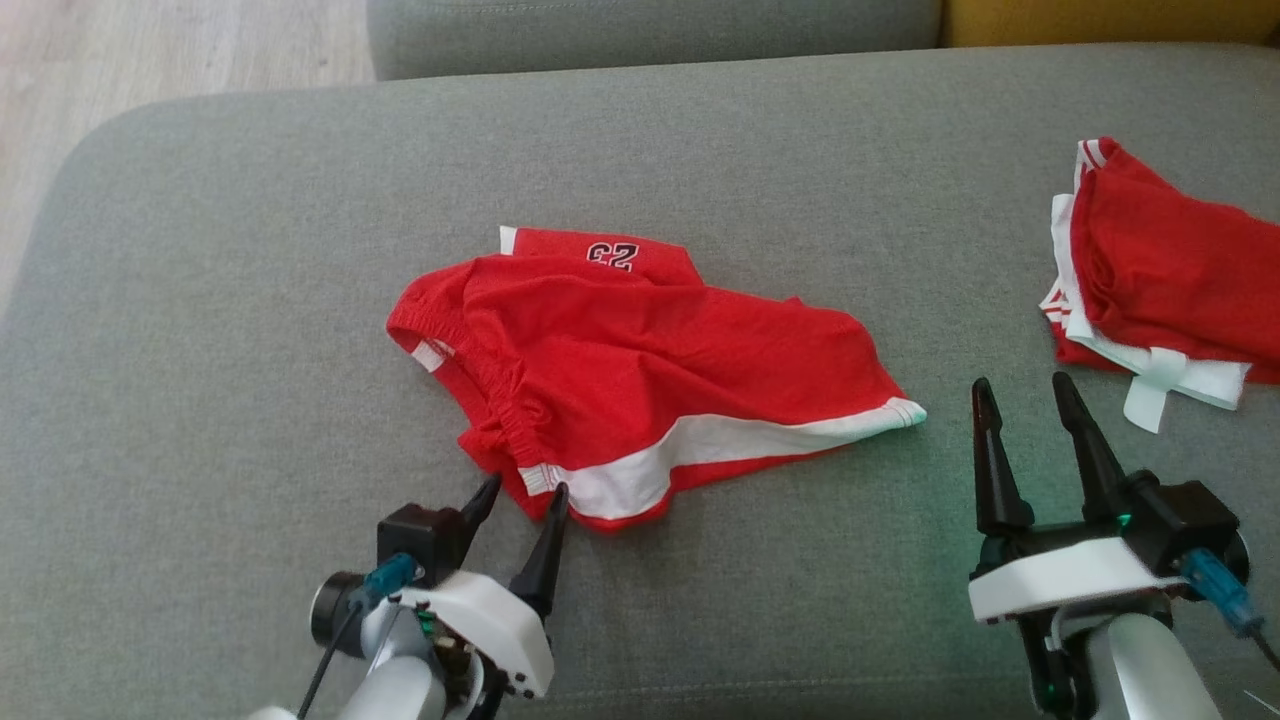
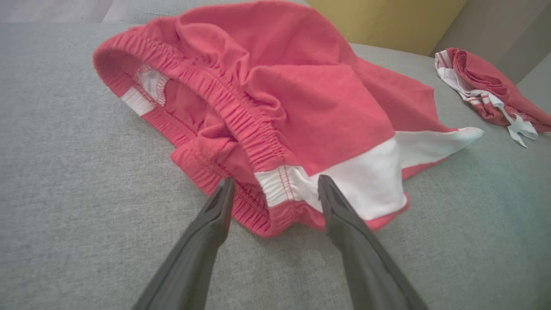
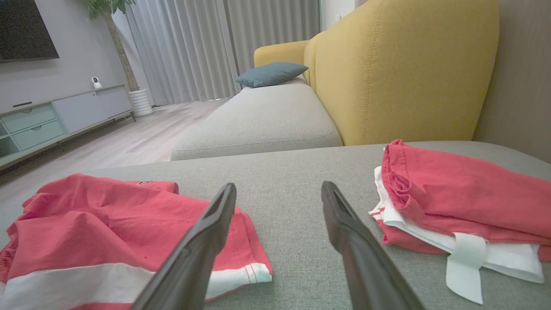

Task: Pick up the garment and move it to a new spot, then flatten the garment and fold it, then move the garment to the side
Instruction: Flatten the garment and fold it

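The garment (image 1: 640, 370) is a pair of red shorts with a white side stripe and a "23" print, lying crumpled in the middle of the grey sofa seat (image 1: 250, 250). My left gripper (image 1: 525, 490) is open, its fingertips straddling the near corner of the waistband (image 2: 275, 198), with no grip on the cloth. Off to the right my right gripper (image 1: 1018, 385) stands open above bare cushion, just past the shorts' white hem tip (image 3: 254, 273). The garment (image 3: 107, 224) lies left of its fingers.
Other red and white garments (image 1: 1160, 270) lie folded in a stack at the seat's right edge, close to my right gripper. A yellow sofa back (image 3: 409, 69) rises behind. Another grey cushion (image 1: 650, 30) lies beyond, wooden floor (image 1: 150, 50) to the far left.
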Robot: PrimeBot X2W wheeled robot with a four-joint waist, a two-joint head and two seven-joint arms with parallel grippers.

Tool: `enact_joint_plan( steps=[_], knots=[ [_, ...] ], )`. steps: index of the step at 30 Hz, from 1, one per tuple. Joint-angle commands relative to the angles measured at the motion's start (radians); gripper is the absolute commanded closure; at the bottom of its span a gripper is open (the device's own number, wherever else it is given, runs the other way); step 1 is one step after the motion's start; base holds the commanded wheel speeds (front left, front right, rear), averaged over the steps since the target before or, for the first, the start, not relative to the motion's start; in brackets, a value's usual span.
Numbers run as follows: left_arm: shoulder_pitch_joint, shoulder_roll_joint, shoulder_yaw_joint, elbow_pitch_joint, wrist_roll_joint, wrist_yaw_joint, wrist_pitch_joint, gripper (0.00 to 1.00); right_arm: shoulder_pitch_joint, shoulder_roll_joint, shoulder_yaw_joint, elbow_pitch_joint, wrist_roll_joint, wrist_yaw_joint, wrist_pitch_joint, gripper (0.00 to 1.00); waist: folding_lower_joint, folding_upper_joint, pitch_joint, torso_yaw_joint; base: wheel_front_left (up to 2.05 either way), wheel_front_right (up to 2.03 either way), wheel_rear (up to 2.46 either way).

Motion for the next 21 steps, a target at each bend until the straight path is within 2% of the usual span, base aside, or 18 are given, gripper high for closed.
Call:
enact_joint_plan(
  steps=[1, 16, 17, 18, 19, 20, 21],
  knots=[
    [-0.059, 0.006, 0.029, -0.021, 0.004, -0.001, -0.002, 0.00, -0.043, -0.003, 0.021, -0.026, 0.009, 0.003, -0.011, 0.00, 0.0000, 0.0000, 0.004, -0.002, 0.00, 0.00, 0.00],
    [-0.105, 0.005, 0.013, 0.041, -0.020, -0.015, 0.007, 0.00, -0.065, -0.003, 0.023, -0.015, 0.011, 0.003, -0.011, 0.00, 0.0000, 0.0000, 0.032, -0.016, 0.00, 0.00, 0.00],
    [-0.109, 0.005, 0.012, 0.044, -0.022, -0.016, 0.007, 0.06, -0.066, -0.003, 0.023, -0.015, 0.010, 0.003, -0.011, 0.00, 0.0000, 0.0000, 0.033, -0.017, 0.00, 0.00, 0.00],
    [-0.111, 0.005, 0.010, 0.046, -0.024, -0.017, 0.007, 0.32, -0.067, -0.003, 0.023, -0.014, 0.010, 0.003, -0.011, 0.00, 0.0000, 0.0000, 0.033, -0.018, 0.00, 0.00, 0.00],
    [-0.113, 0.005, 0.009, 0.048, -0.026, -0.019, 0.007, 0.74, -0.067, -0.003, 0.022, -0.013, 0.010, 0.003, -0.011, 0.00, 0.0000, 0.0000, 0.034, -0.018, 0.00, 0.00, 0.00],
    [-0.115, 0.005, 0.007, 0.050, -0.028, -0.021, 0.007, 1.00, -0.068, -0.003, 0.022, -0.012, 0.010, 0.003, -0.011, 0.00, 0.0000, 0.0000, 0.034, -0.019, 0.00, 0.00, 0.00],
    [-0.117, 0.005, 0.004, 0.052, -0.030, -0.023, 0.008, 1.00, -0.069, -0.003, 0.021, -0.010, 0.009, 0.003, -0.011, 0.00, 0.0000, 0.0000, 0.035, -0.019, 0.00, 0.00, 0.00]
  ],
)
